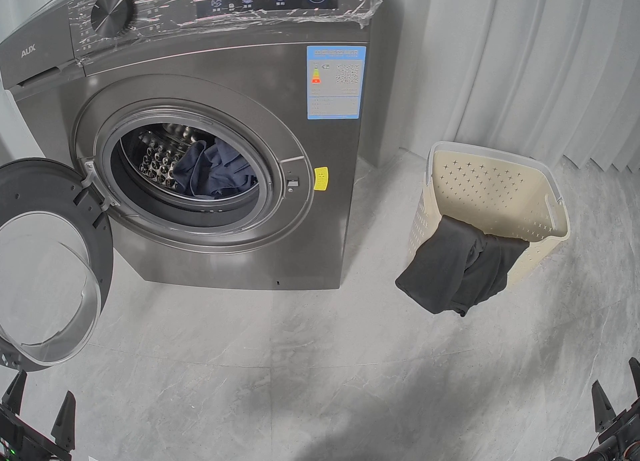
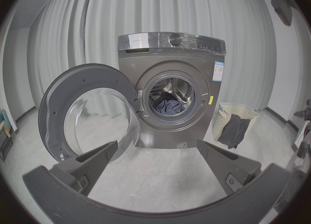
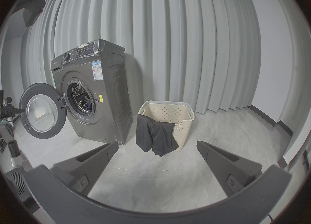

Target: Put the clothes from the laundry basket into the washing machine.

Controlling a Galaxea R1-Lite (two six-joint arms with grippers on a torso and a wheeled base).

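Dark-grey garment [image 1: 460, 269] (crumpled) overhangs basket [image 1: 497, 179].

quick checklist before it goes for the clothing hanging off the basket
1. Washing machine door swung wide open: ok.
2. Blue garment lies well inside the drum, not blocking the opening: ok.
3. Dark garment is exposed for a grasp, draped over the laundry basket rim: ok.
4. Left gripper and right gripper have fingers open and hold nothing: ok.
5. More clothes deeper in the basket: cannot tell.
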